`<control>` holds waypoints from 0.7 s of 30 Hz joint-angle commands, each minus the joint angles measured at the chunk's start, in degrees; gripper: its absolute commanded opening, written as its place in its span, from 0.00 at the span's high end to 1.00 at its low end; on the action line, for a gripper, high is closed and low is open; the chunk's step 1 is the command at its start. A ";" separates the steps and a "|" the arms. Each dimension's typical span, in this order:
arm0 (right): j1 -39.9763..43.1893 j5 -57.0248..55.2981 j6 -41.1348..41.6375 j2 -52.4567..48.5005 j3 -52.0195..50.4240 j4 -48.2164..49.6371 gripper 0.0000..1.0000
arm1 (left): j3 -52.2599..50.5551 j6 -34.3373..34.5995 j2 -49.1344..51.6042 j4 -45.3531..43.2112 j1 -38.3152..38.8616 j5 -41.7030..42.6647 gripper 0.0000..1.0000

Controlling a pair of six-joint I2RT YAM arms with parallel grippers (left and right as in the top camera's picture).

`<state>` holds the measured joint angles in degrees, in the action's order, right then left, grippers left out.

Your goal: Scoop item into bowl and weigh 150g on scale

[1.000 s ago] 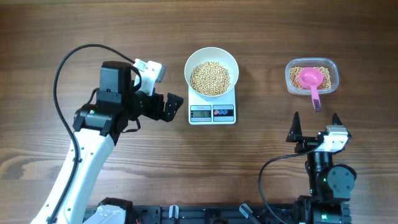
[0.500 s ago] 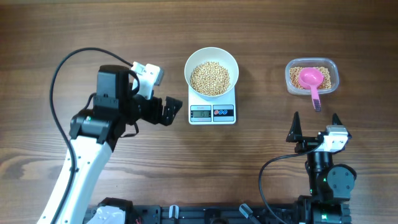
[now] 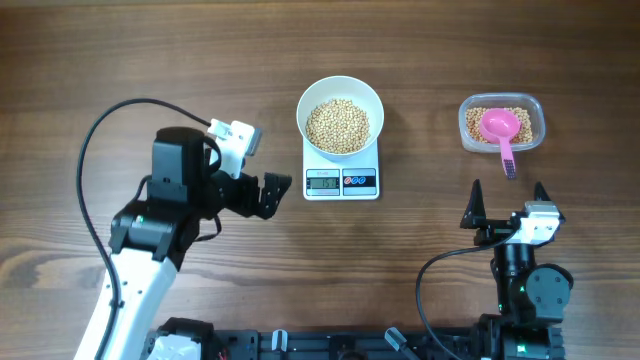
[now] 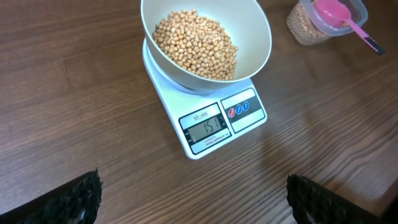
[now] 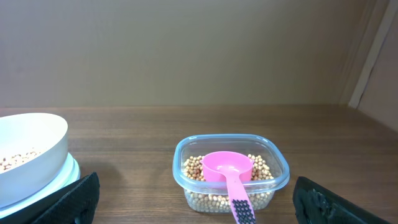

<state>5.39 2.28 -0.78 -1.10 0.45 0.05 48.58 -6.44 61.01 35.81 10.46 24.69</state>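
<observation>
The white bowl (image 3: 372, 100) stands on the small white scale (image 3: 341, 183), holding a heap of tan beans (image 3: 338, 126). In the left wrist view the bowl (image 4: 255, 56) and beans (image 4: 196, 43) are ahead, and the scale (image 4: 208, 127) shows 151 on its display. My left gripper (image 3: 272, 192) hovers just left of the scale, open and empty; its view shows the left gripper (image 4: 193, 199) over bare wood. My right gripper (image 3: 508, 190) stands open near the front right, below the tub. Nothing lies between the fingers of the right gripper (image 5: 196, 199).
A clear plastic tub (image 3: 468, 112) with more beans sits at the back right, a pink scoop (image 3: 500, 128) resting in it with its handle over the near rim. The tub (image 5: 273, 163) and scoop (image 5: 229, 168) face the right wrist camera. Black cables loop beside both arms.
My left arm has drawn back a little away from the scale. The right arm, bowl, scale and tub have not moved.
</observation>
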 commanded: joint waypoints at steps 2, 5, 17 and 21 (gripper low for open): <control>-0.35 -1.03 -0.72 0.90 -0.15 0.15 0.00 | -1.22 -0.87 -1.33 -0.33 0.20 -0.15 0.00; -0.35 -1.03 -0.70 0.90 -0.15 0.15 0.00 | -1.22 -0.87 -1.33 -0.50 0.20 -0.15 0.00; -0.35 -1.03 -0.70 0.83 -0.15 0.15 0.00 | -1.22 -0.85 -0.83 -3.34 0.20 -0.13 0.00; -0.35 -1.03 -0.70 0.83 -0.15 0.15 0.00 | -1.22 -0.85 -0.83 -4.72 0.20 -0.09 0.00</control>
<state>5.39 2.28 -0.80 -1.10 0.45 0.05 48.03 -6.44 60.31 32.23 10.46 24.69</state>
